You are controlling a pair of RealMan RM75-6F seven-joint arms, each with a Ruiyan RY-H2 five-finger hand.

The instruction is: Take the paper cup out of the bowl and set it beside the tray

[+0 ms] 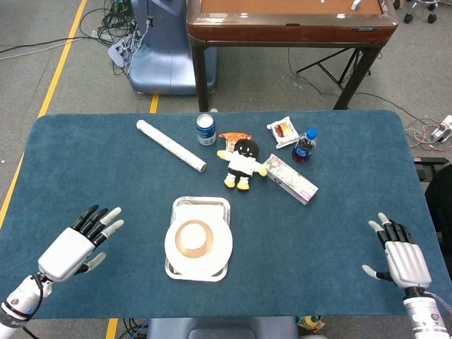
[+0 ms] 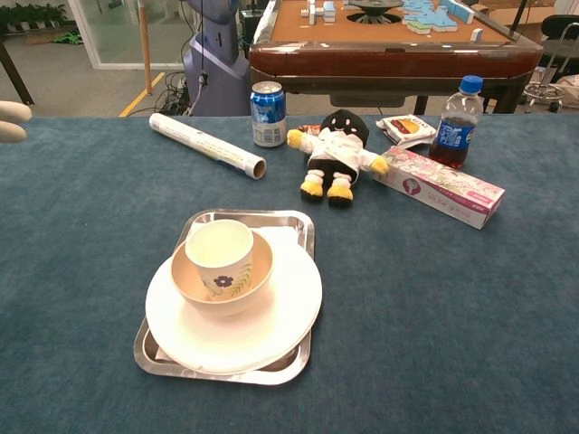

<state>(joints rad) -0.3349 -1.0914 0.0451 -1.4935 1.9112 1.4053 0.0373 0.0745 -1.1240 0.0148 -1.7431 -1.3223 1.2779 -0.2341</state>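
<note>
A white paper cup (image 2: 219, 253) with a flower print stands upright in a tan bowl (image 2: 244, 287). The bowl sits on a white plate (image 2: 280, 316), and the plate on a steel tray (image 2: 289, 226); from above they appear as cup and bowl (image 1: 195, 237) on the tray (image 1: 201, 203). My left hand (image 1: 74, 245) hovers open over the table, well left of the tray, fingers spread; only its fingertips (image 2: 13, 120) show in the chest view. My right hand (image 1: 399, 259) is open near the table's front right corner, far from the tray.
Behind the tray lie a paper roll (image 1: 171, 145), a blue can (image 1: 205, 129), a plush doll (image 1: 243, 163), a long pink box (image 1: 291, 179), a snack packet (image 1: 283, 131) and a blue-capped bottle (image 1: 304, 145). A wooden table (image 1: 289, 18) stands beyond the blue table.
</note>
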